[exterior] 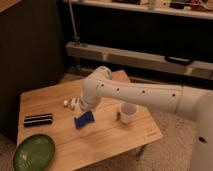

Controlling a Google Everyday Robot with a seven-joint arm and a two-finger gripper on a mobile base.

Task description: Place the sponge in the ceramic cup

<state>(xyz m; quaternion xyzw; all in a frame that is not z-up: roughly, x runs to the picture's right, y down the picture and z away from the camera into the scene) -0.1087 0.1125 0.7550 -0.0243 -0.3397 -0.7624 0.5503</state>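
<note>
The blue sponge lies flat on the wooden table, left of centre. To its right, a short gap away, the white ceramic cup stands upright with nothing showing inside it. My white arm reaches in from the right and bends down over the table. The gripper is at the arm's lower end, just above and behind the sponge, largely hidden by the forearm.
A black rectangular bar lies near the table's left edge. A green round bowl sits at the front left corner. A white bottle peeks out from behind the arm. Dark shelving stands behind the table.
</note>
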